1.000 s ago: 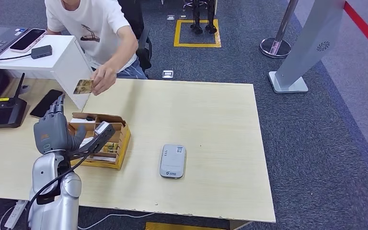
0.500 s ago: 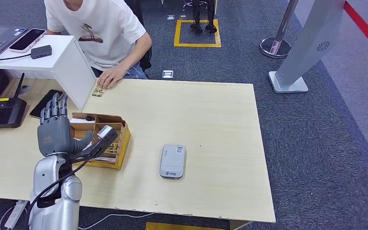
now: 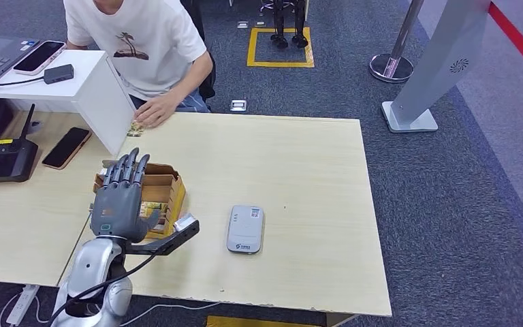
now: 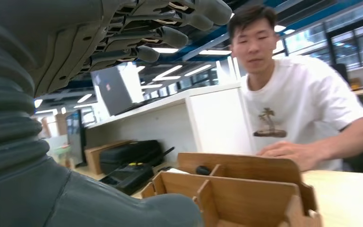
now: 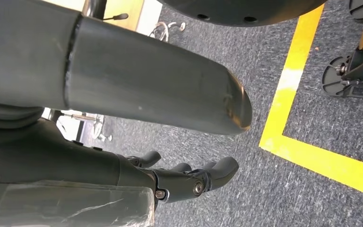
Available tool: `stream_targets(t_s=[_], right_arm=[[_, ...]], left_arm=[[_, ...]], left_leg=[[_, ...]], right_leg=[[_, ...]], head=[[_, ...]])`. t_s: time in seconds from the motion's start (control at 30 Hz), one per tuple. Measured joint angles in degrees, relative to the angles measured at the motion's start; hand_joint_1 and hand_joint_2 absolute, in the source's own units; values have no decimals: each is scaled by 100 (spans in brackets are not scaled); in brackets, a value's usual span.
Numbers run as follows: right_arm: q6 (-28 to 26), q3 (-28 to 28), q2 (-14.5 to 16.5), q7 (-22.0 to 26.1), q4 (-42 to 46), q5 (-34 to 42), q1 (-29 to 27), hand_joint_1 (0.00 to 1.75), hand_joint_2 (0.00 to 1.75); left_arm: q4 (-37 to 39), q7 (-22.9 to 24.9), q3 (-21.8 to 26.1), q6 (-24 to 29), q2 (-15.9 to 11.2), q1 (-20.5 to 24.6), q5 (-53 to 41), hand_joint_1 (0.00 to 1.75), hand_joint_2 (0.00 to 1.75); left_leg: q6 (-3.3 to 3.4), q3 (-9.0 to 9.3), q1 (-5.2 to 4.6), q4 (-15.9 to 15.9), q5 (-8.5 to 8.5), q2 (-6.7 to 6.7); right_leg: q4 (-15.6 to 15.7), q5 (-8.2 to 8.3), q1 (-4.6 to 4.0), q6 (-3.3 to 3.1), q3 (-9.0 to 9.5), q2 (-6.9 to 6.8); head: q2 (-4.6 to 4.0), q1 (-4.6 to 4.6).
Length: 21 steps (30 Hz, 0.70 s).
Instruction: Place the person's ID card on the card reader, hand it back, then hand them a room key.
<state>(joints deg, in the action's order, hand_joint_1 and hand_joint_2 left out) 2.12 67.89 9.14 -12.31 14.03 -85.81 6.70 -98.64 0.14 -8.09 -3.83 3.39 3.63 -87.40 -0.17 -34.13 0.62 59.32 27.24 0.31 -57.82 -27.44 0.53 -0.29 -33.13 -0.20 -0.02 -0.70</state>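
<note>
The person's hand (image 3: 153,110) lies flat at the table's far edge, with the ID card (image 3: 135,129) on the wood just beside its fingers. My left hand (image 3: 119,197) is raised over the near left part of the wooden card box (image 3: 165,191), fingers spread, holding nothing. In the left wrist view its fingers (image 4: 170,26) and thumb (image 4: 123,208) stand wide apart, with the box (image 4: 236,189) and the person's hand (image 4: 288,153) beyond. The grey card reader (image 3: 246,229) lies flat to the right of the box. My right hand (image 5: 189,179) hangs over the floor, empty.
A white raised shelf (image 3: 99,92) with a phone (image 3: 39,56) and a laptop stands at the far left. Below it lie a black phone (image 3: 66,147) and a black device (image 3: 0,160). The person (image 3: 139,41) sits behind the table (image 3: 299,177).
The person lowered the ID card from the air onto the table's far edge. My left hand moved right and nearer, from left of the box to over it.
</note>
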Motion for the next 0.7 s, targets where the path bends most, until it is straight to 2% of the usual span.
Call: stream_targets(t_s=[0.43,0.7], right_arm=[[-2,54,-1,12,2,25,-1,0,0],[-32,110,-4,11,8,124,-3,0,0]], left_arm=[[-199,48,-472,-82,-294,-164,19,0,175],[-378,201,-834,-209,-652,-346,30,0,175]], left_leg=[[0,0,0,0,0,0],[-1,0,0,-1,2,2]], right_leg=[[0,0,0,0,0,-1],[0,-1,0,-1,0,1]], head=[[0,0],[0,0]])
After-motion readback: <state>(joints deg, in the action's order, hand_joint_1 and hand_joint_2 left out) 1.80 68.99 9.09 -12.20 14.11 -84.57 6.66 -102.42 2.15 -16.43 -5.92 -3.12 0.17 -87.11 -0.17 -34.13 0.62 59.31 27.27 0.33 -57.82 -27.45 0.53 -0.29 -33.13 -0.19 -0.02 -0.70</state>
